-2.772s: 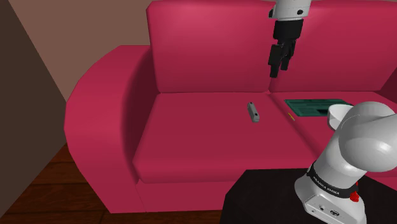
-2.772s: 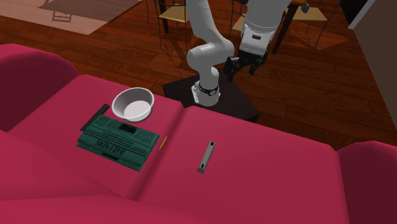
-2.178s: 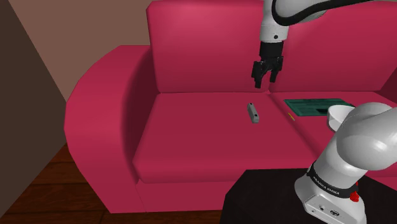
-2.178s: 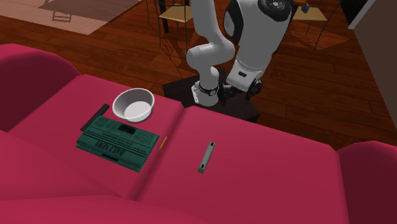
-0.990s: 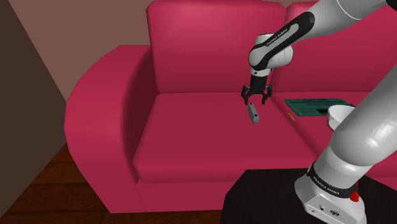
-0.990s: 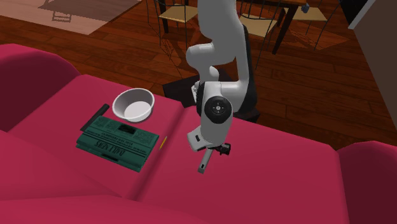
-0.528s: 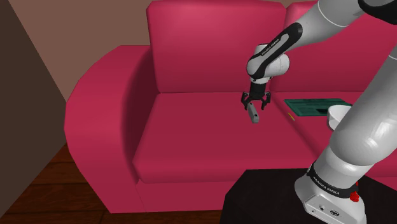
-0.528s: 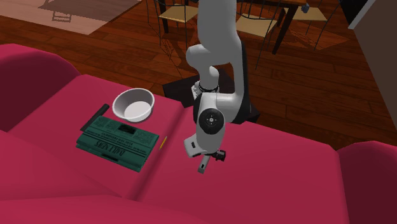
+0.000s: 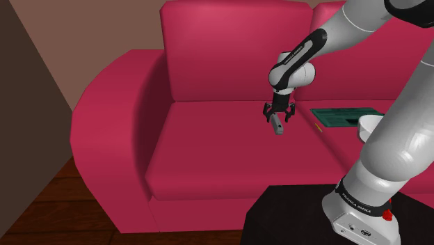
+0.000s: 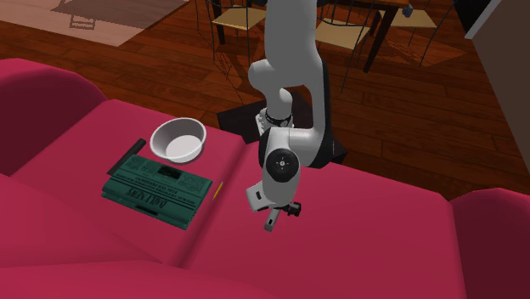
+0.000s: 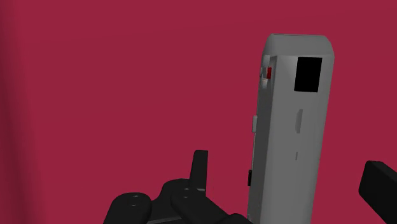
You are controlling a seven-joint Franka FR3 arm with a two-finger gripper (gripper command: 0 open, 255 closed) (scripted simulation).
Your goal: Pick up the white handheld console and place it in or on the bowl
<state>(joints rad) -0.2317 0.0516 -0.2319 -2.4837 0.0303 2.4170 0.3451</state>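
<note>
The handheld console (image 11: pixel 289 127) is a slim grey bar with a black square and a small red button, lying flat on the red sofa seat (image 9: pixel 209 149). In the shoulder view the console (image 9: pixel 278 126) sits just under my gripper (image 9: pixel 279 115), which points straight down at it. My gripper (image 11: pixel 290 175) is open, and its fingers (image 11: pixel 200 168) stand on either side of the console's near end without touching it. In the second exterior view the console's far end (image 10: pixel 270 223) shows below the arm's wrist. The white bowl (image 10: pixel 177 138) stands upright on the neighbouring seat cushion, and the arm partly covers the bowl (image 9: pixel 366 126).
A green book (image 10: pixel 157 184) lies next to the bowl, with a thin dark object (image 10: pixel 132 151) at its side. A yellow pencil (image 10: pixel 217 190) rests in the seam between the cushions. The sofa back (image 9: pixel 229 49) rises behind the console. The black stand (image 9: pixel 292 216) fronts the sofa.
The arm swung down from high in front of the sofa back to the console. In the last half second the gripper sank slightly further around it. The console has not moved.
</note>
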